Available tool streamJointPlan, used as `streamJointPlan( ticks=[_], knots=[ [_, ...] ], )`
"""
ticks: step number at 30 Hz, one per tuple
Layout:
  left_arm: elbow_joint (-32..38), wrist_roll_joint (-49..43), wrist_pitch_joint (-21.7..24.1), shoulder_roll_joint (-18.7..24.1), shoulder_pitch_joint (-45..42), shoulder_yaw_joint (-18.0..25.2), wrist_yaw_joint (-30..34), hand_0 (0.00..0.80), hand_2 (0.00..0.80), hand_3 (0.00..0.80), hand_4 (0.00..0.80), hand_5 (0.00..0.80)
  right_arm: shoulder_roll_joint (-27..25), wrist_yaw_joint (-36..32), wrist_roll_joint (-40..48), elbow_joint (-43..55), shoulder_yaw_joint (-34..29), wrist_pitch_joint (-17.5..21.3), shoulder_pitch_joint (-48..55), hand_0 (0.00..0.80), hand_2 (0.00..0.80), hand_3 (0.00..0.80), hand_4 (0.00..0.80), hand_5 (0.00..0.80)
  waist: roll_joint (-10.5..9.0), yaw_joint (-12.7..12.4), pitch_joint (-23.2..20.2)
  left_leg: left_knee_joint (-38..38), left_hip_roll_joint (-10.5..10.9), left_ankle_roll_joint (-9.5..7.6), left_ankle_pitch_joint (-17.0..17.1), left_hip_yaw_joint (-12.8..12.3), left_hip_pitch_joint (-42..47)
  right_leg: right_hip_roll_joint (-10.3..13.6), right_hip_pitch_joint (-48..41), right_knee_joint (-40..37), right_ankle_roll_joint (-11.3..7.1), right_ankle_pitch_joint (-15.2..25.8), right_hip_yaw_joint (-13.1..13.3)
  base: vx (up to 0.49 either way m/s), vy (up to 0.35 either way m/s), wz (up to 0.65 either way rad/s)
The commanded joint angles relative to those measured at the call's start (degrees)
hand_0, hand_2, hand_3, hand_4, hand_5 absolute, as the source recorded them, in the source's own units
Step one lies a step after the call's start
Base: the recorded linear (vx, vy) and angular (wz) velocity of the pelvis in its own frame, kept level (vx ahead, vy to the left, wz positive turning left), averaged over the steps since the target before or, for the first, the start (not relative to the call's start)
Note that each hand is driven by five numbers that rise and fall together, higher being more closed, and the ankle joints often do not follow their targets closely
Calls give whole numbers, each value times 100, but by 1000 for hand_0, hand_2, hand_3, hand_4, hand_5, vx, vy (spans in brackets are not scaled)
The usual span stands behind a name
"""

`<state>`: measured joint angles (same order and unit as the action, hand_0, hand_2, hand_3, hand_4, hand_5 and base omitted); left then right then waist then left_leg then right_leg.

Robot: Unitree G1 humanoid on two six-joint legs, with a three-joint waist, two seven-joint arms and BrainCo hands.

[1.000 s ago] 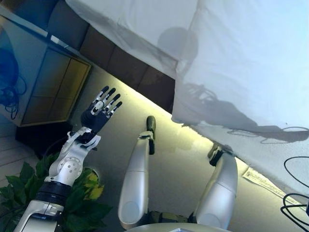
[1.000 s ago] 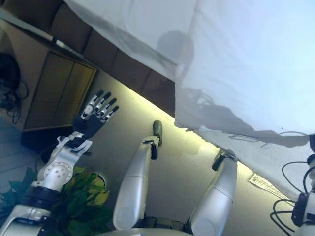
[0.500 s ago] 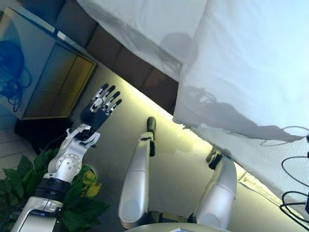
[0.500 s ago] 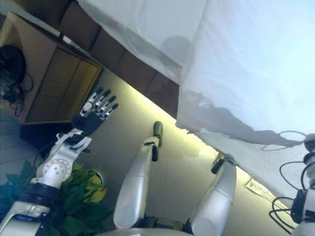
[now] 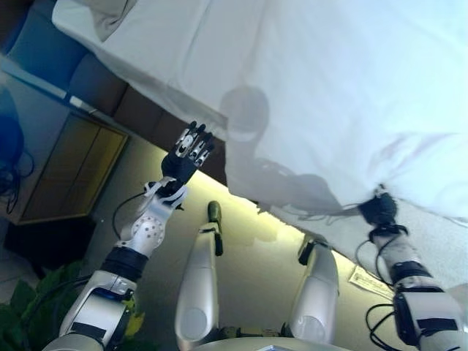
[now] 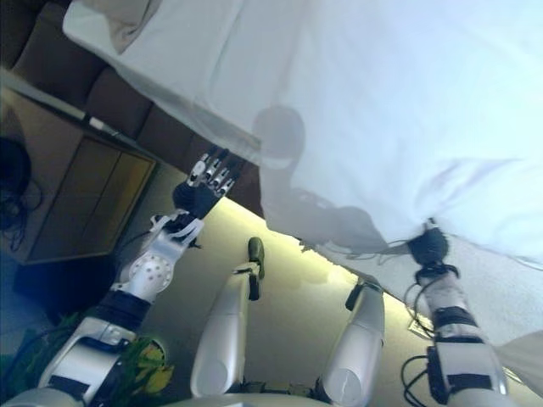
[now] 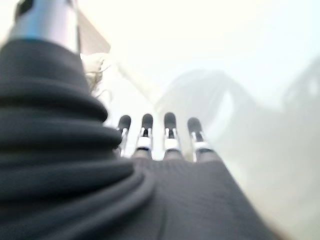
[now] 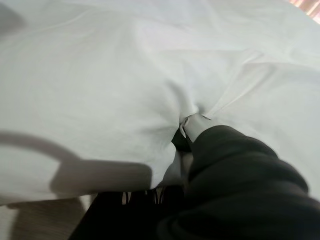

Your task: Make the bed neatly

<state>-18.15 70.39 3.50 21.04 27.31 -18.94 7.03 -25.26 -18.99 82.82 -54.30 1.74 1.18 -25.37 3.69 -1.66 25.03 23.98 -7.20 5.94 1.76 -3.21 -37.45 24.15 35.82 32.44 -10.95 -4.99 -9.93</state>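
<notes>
The right hand (image 5: pixel 378 208) sits at the near hanging edge of the white duvet (image 5: pixel 344 95). In the right wrist view the cloth puckers into a knot of creases right at the hand (image 8: pixel 192 125), and the fingers are buried in the fold; they are curled round the fabric, gripping it.

The left hand (image 5: pixel 186 150) is raised with its fingers (image 7: pixel 170 127) straight and spread, holding nothing. It hovers just short of the duvet's near edge, close to the duvet's hanging corner (image 5: pixel 228 164).

The duvet covers the bed and drapes over its near side. Its near edge runs from that corner, by the left hand, across to the right hand. A pillow (image 5: pixel 110 16) shows at the bed's far left corner, and a wooden nightstand (image 5: pixel 62 172) stands on the floor beside the bed.

Judgement: the coming move turns on this edge line. The left hand is nearer the free corner, which lies just ahead of its fingertips; with that corner taken, both hands would be on the one edge to draw it straight.
</notes>
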Motion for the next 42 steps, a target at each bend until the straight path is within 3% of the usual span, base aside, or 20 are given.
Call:
streamJointPlan(
  ticks=[1, 4, 7, 13, 17, 22, 26, 27, 33, 38, 39, 42],
  knots=[
    [-206, 76, 103, -320, 413, 18, -142, 0, 0, 0, 0, 0, 439, 562, -191, 925, 493, 242, -161, 800, 800, 800, 800, 800, -70, -48, -82, -380, -373, 267, 108, 254, 503, 188, -69, -991, -405, 1403, 167, 31, -21, -13],
    [-289, 317, -29, -506, 401, -11, -234, 0, 0, 0, 0, 0, 542, 1002, -297, 1401, 669, 337, -248, 800, 800, 800, 800, 800, -78, -28, -97, -602, -360, 247, 180, 216, 679, 163, -239, -1193, -405, 1480, 139, 18, -15, -15],
    [-378, -58, -11, -626, 414, -172, -534, 0, 0, 0, 0, 0, 520, 1421, -672, 1826, 772, 445, -426, 800, 800, 800, 800, 800, -68, -36, -72, -719, -337, 229, 248, 214, 727, 167, -318, -1311, -405, 1533, 101, -25, -22, -4],
    [-977, 638, -525, -990, 389, -463, -1009, 0, 0, 0, 0, 0, 606, 2019, -907, 2370, 901, 575, -873, 800, 800, 800, 800, 800, -179, -110, 104, -529, -415, 264, 258, 292, 507, 184, -284, -1295, -405, 1544, -31, -37, -84, 1],
    [-1511, 907, -632, -1416, 344, -788, -888, 0, 0, 0, 0, 0, 620, 2148, -883, 2647, 901, 703, -1017, 800, 800, 800, 800, 800, -304, -155, 267, -449, -434, 277, 296, 320, 292, 171, -289, -1427, -405, 1621, -199, -67, -119, -3],
    [-1654, 1626, -959, -1794, -1, -1140, -614, 0, 0, 0, 0, 0, 660, 2217, -724, 3002, 829, 814, -1038, 800, 800, 800, 800, 800, -428, -215, 388, -213, -508, 311, 254, 397, 10, 131, -276, -1467, -405, 1647, -358, -33, -102, 2],
    [-1596, 2247, -1060, -1911, -94, -1384, -368, 0, 0, 0, 0, 0, 734, 2162, -581, 3169, 813, 961, -993, 800, 800, 800, 800, 800, -515, -248, 434, -140, -595, 330, 264, 401, -152, 104, -265, -1517, -405, 1672, -470, 1, -106, 1],
    [-1564, 2491, -1068, -1910, -81, -1420, -315, 0, 0, 0, 0, 0, 759, 2135, -547, 3187, 823, 1005, -988, 800, 800, 800, 800, 800, -516, -271, 421, -78, -663, 379, 83, 415, -123, 53, -301, -1456, -405, 1507, -475, 68, -101, -3],
    [-1282, 3757, -1020, -1894, 85, -1680, -371, 0, 0, 0, 0, 0, 918, 2102, -490, 3319, 891, 1208, -938, 800, 800, 800, 800, 800, -599, -242, 463, 196, -736, 397, -26, 432, -244, 75, -274, -1383, -405, 1535, -498, 18, -41, -1],
    [-1205, 3451, -1074, -1872, 31, -1888, -772, 0, 0, 0, 0, 0, 900, 2189, -519, 3418, 870, 1212, -880, 800, 800, 800, 800, 800, -612, -212, 467, 300, -750, 401, -62, 431, -257, 90, -308, -1390, -405, 1576, -491, 12, 3, 2],
    [-1254, 3318, -1076, -1878, -20, -1920, -825, 0, 0, 0, 0, 0, 889, 2207, -514, 3442, 842, 1199, -872, 800, 800, 800, 800, 800, -635, -186, 476, 251, -684, 354, 112, 409, -308, 148, -278, -1473, -384, 1750, -513, -44, 25, 4],
    [-1450, 3015, -1159, -1857, -189, -1929, -923, 0, 0, 0, 0, 0, 867, 2234, -553, 3483, 801, 1189, -837, 800, 800, 800, 800, 800, -613, -197, 477, 255, -675, 353, 103, 397, -287, 170, -290, -1488, -381, 1767, -503, -4, 13, 2]
  ],
)
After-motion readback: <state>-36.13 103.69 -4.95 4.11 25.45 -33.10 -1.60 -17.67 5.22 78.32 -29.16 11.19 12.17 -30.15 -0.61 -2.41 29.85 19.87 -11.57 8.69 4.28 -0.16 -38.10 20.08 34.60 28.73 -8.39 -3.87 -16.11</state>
